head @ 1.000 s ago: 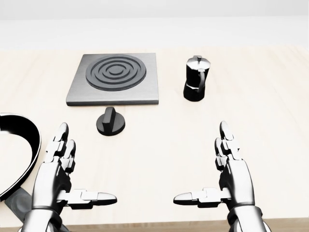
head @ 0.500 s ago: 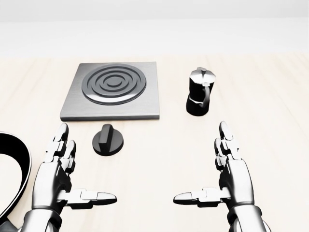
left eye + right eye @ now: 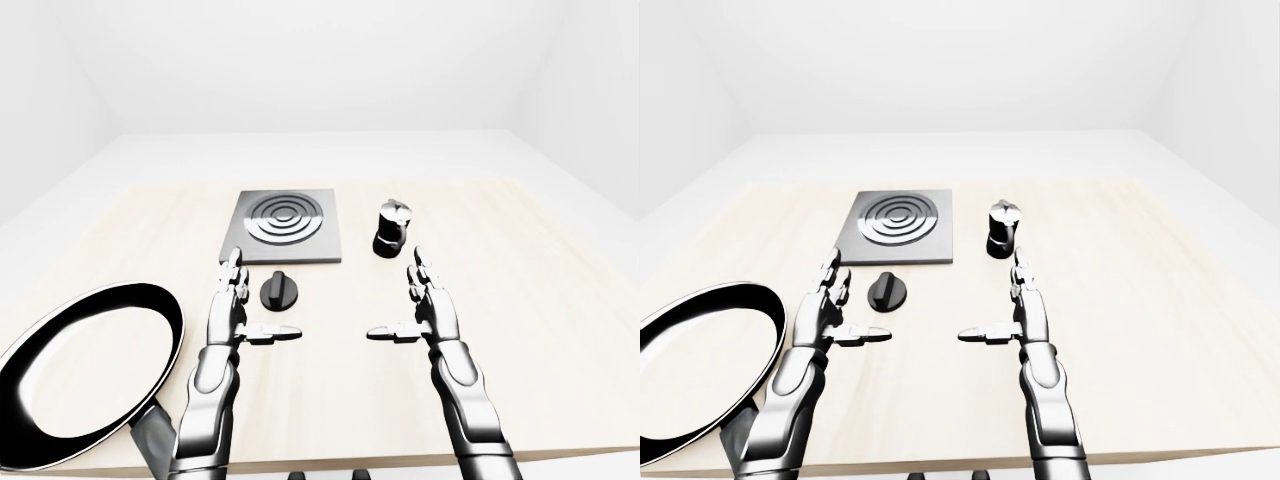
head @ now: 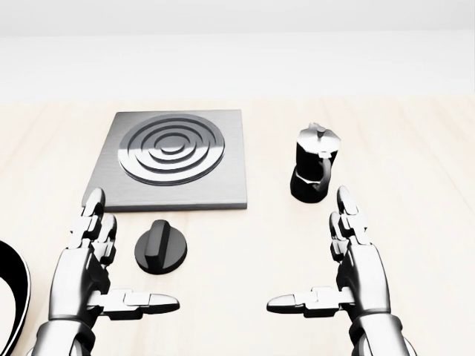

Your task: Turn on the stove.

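The square grey stove plate (image 4: 174,162) and its round black knob (image 4: 161,248) slid lower in head view as the camera closed in, knob just right of the splayed left hand (image 4: 87,259), right hand (image 4: 355,263) open too, nothing turned yet

Simulated kitchen worktop before me: a pale wooden table (image 3: 560,330) in a bare white room, bearing a single-ring stove (image 4: 172,159) with its knob (image 4: 161,248), a moka pot (image 4: 315,172) and a frying pan (image 3: 85,372).

The camera has moved, apparently closer: the stove (image 4: 173,159) sits lower in the head view.
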### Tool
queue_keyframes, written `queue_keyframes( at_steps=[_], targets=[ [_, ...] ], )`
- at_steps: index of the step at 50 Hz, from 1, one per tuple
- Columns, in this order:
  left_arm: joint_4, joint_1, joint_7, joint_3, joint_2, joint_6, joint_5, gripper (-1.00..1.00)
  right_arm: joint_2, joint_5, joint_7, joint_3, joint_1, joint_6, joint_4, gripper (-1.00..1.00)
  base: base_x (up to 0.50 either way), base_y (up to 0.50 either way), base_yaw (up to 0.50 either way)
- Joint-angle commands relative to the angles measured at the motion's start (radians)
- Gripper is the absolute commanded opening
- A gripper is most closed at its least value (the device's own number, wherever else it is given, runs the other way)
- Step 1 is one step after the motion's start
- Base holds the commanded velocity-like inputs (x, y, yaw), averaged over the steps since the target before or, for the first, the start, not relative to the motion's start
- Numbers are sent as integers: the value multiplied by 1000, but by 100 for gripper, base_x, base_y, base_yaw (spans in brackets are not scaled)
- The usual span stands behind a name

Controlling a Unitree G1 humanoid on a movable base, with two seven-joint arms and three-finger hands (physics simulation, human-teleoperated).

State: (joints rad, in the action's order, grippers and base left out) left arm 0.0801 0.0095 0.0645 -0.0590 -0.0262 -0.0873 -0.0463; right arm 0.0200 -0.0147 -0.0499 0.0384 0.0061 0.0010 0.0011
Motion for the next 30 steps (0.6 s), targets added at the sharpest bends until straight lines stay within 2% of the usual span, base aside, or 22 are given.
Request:
queue_keyframes(
  at_steps=[1,10,27,28,30],
  targets=[
    [-5,-2,1,-3,-1,0,-4,100,0,2,0,-1,0,0,2,100,30,0,0],
    [-5,-4,6,-4,-3,0,-8,100,1,4,0,-2,-7,-2,19,100,21,0,0],
    [-18,-16,4,-10,-6,0,-10,100,0,6,-3,-3,-1,-1,11,100,0,0,0],
    [-135,-112,-14,-33,-23,2,-4,100,-1,14,2,-7,-3,3,16,100,0,0,0],
    [-145,-118,-16,-33,-26,5,-6,100,-1,14,2,-7,-3,4,16,100,0,0,0]
  ],
)
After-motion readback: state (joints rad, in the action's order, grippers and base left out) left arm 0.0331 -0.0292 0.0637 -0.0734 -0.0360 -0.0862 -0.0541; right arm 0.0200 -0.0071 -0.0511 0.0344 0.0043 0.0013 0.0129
